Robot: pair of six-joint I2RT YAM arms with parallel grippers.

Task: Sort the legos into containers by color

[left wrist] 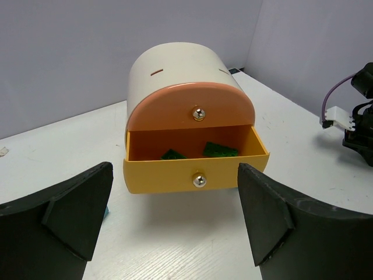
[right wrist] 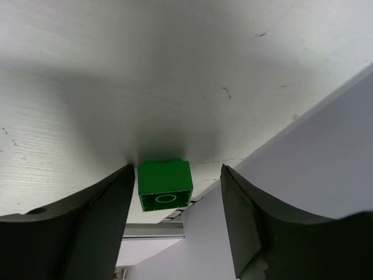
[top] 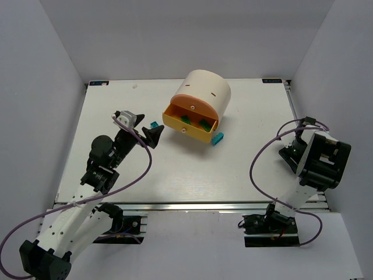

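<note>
The cream drum (top: pixel 207 90) lies mid-table with its yellow drawer (top: pixel 187 127) pulled open under the closed orange one (left wrist: pixel 189 108). Two dark green legos (left wrist: pixel 173 154) (left wrist: pixel 220 150) lie in the open drawer. Teal legos lie left (top: pixel 154 125) and right (top: pixel 217 138) of it. My left gripper (top: pixel 150 135) is open and empty, facing the drawer's knob (left wrist: pixel 199 180) from a short distance. My right gripper (right wrist: pixel 178 192) is open around a green lego (right wrist: pixel 165 184) at the table's right edge. The lego touches one finger, with a gap to the other. It is hidden in the top view.
The right arm (top: pixel 317 160) sits folded near the table's right edge by the grey side wall (right wrist: pixel 326 151). The drum's curved top has small slots. White walls enclose the table at the back and both sides.
</note>
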